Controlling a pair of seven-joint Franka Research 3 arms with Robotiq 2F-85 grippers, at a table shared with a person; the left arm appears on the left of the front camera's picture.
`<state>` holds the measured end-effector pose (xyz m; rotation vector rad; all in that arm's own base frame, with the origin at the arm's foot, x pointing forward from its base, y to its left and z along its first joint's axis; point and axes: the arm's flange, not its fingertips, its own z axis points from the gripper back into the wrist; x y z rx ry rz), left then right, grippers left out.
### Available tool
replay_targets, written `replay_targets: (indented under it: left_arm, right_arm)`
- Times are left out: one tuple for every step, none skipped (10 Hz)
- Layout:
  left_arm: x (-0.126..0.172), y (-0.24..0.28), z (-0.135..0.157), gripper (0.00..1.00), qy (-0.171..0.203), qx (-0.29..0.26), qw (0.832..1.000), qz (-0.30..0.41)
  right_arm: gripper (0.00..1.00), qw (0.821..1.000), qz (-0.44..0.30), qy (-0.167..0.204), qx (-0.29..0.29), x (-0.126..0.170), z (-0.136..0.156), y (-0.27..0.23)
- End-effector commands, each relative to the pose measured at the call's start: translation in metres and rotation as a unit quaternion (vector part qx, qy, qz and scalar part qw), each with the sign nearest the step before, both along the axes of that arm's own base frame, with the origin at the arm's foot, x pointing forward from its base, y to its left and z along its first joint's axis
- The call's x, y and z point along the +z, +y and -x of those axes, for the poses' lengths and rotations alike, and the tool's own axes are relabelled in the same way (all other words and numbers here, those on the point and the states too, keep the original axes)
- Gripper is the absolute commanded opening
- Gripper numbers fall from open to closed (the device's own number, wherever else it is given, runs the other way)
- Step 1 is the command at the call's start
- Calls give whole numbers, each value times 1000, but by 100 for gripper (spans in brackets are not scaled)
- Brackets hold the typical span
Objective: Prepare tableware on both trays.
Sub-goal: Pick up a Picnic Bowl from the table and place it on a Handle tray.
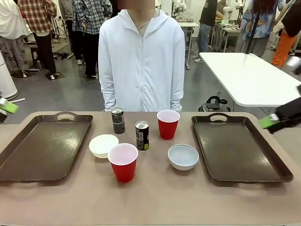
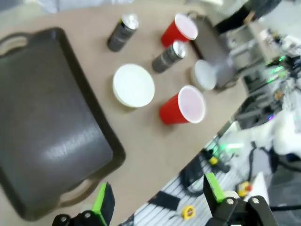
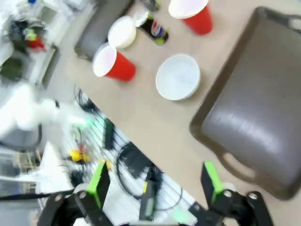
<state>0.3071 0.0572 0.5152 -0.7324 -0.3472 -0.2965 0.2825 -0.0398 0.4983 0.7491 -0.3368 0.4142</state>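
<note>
Two dark brown trays lie bare, one at the left (image 1: 42,146) and one at the right (image 1: 240,148). Between them stand two red cups (image 1: 123,162) (image 1: 168,124), two dark cans (image 1: 117,120) (image 1: 142,135), a cream-white bowl (image 1: 103,145) and a grey-white bowl (image 1: 183,157). My left gripper (image 1: 8,107) hovers off the table's left edge, open and holding nothing (image 2: 157,197), above the left tray's (image 2: 42,122) outer end. My right gripper (image 1: 269,122) hangs open beyond the right tray's (image 3: 263,108) outer rim, also with nothing in it (image 3: 155,186).
A person in a white hooded jacket (image 1: 141,56) stands at the far side, arms down, hands below the table edge. A white table (image 1: 249,75) stands behind at the right. Cables and gear lie on the floor under both grippers.
</note>
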Motion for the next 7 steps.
replay_targets:
  left_arm:
    - [-15, 31, -1, 100, 24, 43, 997, 63]
    - [-19, 49, 5, 100, 31, 64, 994, 79]
    - [-24, 60, 1, 100, 45, 76, 993, 80]
    - [-26, 61, 0, 100, 57, 87, 991, 80]
    - [-31, 74, 0, 100, 65, 100, 989, 84]
    - [-36, 84, -4, 100, 73, 108, 988, 84]
    - [-36, 93, -5, 100, 77, 115, 987, 88]
  right_arm:
    - [100, 995, -72, 62, -40, -41, -10, -46]
    - [100, 991, -86, 82, -53, -54, -13, -63]
    - [100, 989, -93, 97, -67, -62, -16, -76]
    - [100, 987, -98, 104, -75, -66, -15, -84]
    - [100, 985, -104, 110, -82, -69, -14, -93]
    - [100, 984, -107, 109, -87, -69, -13, -99]
    - [100, 983, -110, 109, -93, -69, -10, -103]
